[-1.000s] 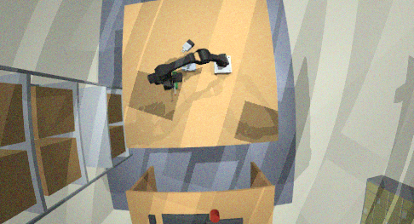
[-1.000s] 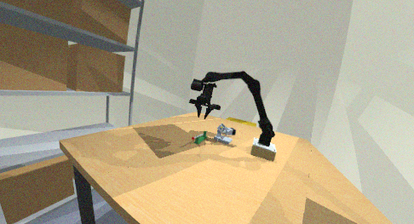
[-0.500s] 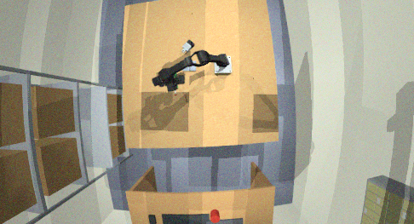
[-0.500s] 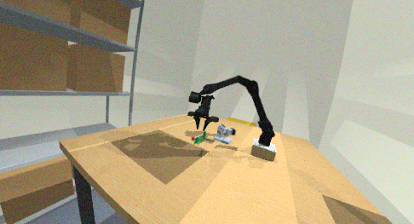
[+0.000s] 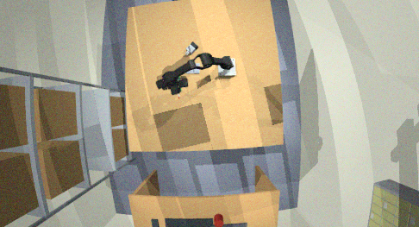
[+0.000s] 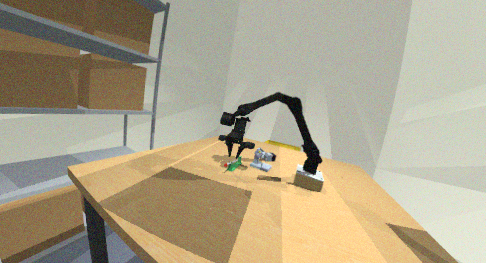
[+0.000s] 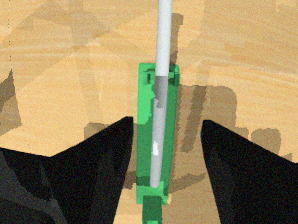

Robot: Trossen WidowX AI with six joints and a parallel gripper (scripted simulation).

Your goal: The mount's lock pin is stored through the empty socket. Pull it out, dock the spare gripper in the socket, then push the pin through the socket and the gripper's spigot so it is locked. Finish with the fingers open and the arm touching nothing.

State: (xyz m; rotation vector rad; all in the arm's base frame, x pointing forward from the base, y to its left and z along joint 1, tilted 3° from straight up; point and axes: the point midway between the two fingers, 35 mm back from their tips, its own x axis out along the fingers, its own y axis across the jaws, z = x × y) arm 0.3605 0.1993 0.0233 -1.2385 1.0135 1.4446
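Observation:
A green mount (image 7: pixel 143 152) (image 6: pixel 235 165) lies flat on the wooden table (image 5: pixel 241 29) (image 6: pixel 175 214). A grey lock pin (image 7: pixel 160 56) with a red head (image 6: pixel 227 165) runs lengthwise through its socket. My gripper (image 7: pixel 168 125) (image 6: pixel 235 154) (image 5: pixel 175 88) hangs a little above the mount, pointing down. It is open, with one finger on each side of the mount and pin, and it touches neither. The spare gripper (image 6: pixel 263 158) (image 5: pixel 191 47), grey and black, lies on the table between the mount and the arm's base.
The arm's white base block (image 5: pixel 227 69) (image 6: pixel 309 180) sits near the table's middle. A metal shelf with cardboard boxes (image 6: pixel 75 84) (image 5: pixel 52 120) stands to the left. An open cardboard box (image 5: pixel 203 206) lies on the floor by the table's edge.

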